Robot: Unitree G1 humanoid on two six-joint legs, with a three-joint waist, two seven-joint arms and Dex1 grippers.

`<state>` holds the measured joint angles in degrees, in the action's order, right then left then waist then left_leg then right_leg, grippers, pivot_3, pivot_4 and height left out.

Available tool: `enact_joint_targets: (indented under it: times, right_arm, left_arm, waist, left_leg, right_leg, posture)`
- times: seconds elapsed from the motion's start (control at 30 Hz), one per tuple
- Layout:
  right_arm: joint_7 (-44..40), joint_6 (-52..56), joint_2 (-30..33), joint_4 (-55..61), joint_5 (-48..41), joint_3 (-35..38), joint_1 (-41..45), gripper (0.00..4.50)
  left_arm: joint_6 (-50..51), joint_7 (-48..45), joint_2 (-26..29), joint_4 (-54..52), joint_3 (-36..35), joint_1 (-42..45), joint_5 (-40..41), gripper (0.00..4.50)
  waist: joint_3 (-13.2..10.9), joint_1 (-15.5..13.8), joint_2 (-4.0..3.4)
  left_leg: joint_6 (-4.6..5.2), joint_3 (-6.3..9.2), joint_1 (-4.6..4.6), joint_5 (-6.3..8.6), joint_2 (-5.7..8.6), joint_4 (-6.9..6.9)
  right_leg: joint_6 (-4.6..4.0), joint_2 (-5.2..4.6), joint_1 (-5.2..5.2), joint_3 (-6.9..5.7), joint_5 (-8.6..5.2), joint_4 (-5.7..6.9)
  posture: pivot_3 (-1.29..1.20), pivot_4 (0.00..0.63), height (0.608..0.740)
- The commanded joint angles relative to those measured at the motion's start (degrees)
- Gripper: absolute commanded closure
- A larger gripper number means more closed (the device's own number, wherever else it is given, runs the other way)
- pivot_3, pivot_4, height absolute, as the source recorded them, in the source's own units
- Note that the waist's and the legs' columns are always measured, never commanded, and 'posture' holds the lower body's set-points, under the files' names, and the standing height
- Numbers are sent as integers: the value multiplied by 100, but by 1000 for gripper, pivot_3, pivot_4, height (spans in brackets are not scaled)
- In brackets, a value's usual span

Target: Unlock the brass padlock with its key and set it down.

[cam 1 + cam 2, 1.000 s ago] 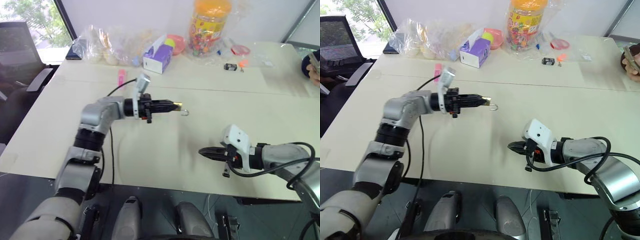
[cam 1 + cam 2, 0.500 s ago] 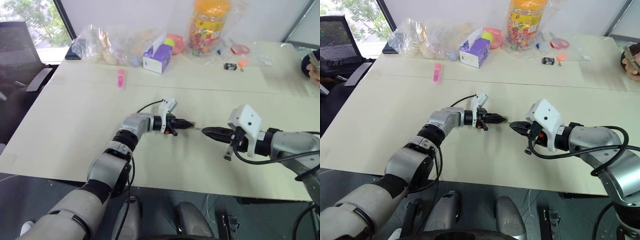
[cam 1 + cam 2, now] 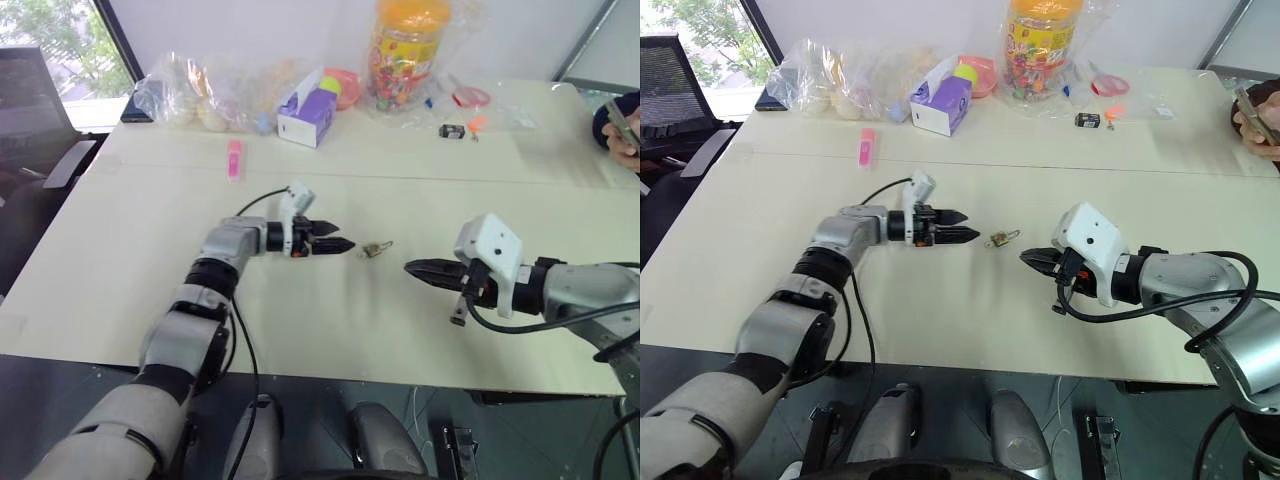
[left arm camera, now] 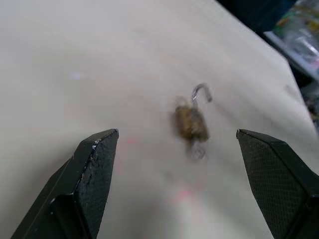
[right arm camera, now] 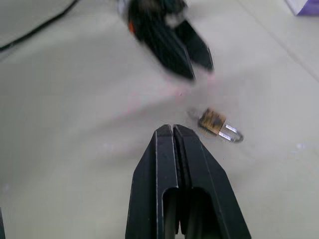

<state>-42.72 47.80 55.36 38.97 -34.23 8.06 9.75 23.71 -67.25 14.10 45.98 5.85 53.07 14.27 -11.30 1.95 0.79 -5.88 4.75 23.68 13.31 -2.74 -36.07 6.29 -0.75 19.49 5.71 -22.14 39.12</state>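
The brass padlock [image 3: 375, 248] lies on the cream table [image 3: 300, 320] between my two grippers, its silvery shackle swung open. In the left wrist view a small silvery piece [image 4: 198, 149] at the padlock's [image 4: 191, 123] other end looks like the key. My left gripper [image 3: 345, 243] stands open just left of the padlock, apart from it, with nothing between its fingers [image 4: 97, 164]. The right gripper [image 3: 410, 267] is shut, its tip pointing at the padlock [image 5: 213, 122] from the right and a little short of it. Nothing shows between its fingers.
Along the far edge stand a purple tissue box [image 3: 305, 110], an orange-lidded candy jar [image 3: 405, 45] and plastic bags [image 3: 195, 95]. A pink item [image 3: 234, 158] and a small black-and-silver object [image 3: 452, 130] lie nearer. A person's hand [image 3: 620, 125] shows at the far right.
My left gripper came down toward the right gripper, opened and let go of the padlock, which now lies on the table. The left gripper has drawn back left a little.
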Motion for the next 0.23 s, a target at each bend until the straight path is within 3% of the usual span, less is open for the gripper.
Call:
enact_joint_targets:
  times: [0.03,0.23]
  right_arm:
    - [-207,-251,180,-31,136,153,-48,4500]
    - [-426,-487,319,-266,314,210,-79,4500]
  left_arm:
    - [198,-462,512,-1294,-27,-310,174,585]
    - [750,-757,1415,-3169,-135,-1212,560,585]
  waist:
    - [0,-3,0]
    - [1,-2,-2]
  left_leg:
    - [0,0,1,0,0,-2]
    - [-1,0,1,0,-2,-4]
  right_leg:
    - [0,-1,0,0,0,0]
    - [0,-2,-2,0,0,0]
  posture:
    - [0,150,740]
    - [0,150,740]
